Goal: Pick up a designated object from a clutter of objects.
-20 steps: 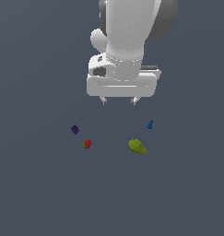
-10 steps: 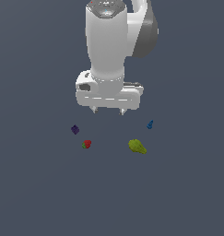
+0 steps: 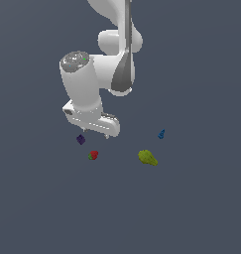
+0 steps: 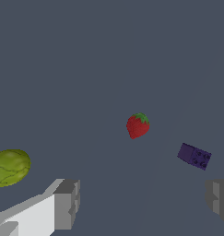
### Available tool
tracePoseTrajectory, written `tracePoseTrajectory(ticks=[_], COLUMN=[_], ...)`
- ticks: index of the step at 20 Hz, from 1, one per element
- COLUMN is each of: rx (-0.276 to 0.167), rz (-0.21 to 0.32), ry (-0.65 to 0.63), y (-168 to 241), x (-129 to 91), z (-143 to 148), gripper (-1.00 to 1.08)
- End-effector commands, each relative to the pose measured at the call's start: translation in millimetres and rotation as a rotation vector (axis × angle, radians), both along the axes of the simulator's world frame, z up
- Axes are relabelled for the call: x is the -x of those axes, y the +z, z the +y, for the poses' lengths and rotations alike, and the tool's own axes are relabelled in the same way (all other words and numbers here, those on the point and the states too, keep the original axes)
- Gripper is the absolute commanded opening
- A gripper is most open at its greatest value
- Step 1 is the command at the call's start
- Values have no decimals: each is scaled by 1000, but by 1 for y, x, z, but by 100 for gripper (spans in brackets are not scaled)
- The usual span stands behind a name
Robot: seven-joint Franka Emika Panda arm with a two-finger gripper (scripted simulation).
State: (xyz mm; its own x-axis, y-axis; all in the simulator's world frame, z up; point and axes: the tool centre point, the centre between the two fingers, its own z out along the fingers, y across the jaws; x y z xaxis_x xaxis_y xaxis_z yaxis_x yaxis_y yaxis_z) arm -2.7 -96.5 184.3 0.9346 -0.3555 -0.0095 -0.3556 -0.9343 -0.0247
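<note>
Between the two grey fingertips [image 4: 67, 203] seen in the wrist view lay only bare surface: the jaws stood wide apart and held nothing. One finger sat at one lower corner of that picture on a pale mount, the other was cut off at the opposite edge. In the exterior view the gripper [image 3: 96, 133] hung low over the desk [image 3: 191, 208], its short tips pointing down, at the end of the white arm [image 3: 85, 84] that leaned in from above.

Just beside the tips, toward the exterior view's left, the dark purple chunk [image 3: 81, 139] lay on the desk, apart from the fingers and untouched. The wrist view showed the same chunk [image 4: 194, 156] as a small faceted block with dotted faces, lying tilted and nearer to the cut-off finger than to the other.

Near it, a little further from the arm, rested the red strawberry-like piece [image 3: 93, 155], with a green cap that showed plainly in the wrist view [image 4: 138, 125]; it touched neither the chunk nor the gripper.

Well apart, toward the exterior view's right, sat the yellow-green lumpy item [image 3: 147, 158], which appeared at the edge of the wrist view as a wrinkled rounded shape [image 4: 9, 167]. The small blue piece [image 3: 161, 134] stood near it, closer to the arm's base, and did not show in the wrist view.
</note>
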Motion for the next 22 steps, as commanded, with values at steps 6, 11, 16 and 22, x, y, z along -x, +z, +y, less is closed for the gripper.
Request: tracePoseTrajectory(ticks=[6,11,16,22], rx=[5,15,24,25], rz=[1,3,5,6], ry=[-217,-312,-366,-375], y=[-67,-94,-109,-112], x=[34,56,70,72], z=[-67,-96,-111,-114], gripper=[100,100,100,100])
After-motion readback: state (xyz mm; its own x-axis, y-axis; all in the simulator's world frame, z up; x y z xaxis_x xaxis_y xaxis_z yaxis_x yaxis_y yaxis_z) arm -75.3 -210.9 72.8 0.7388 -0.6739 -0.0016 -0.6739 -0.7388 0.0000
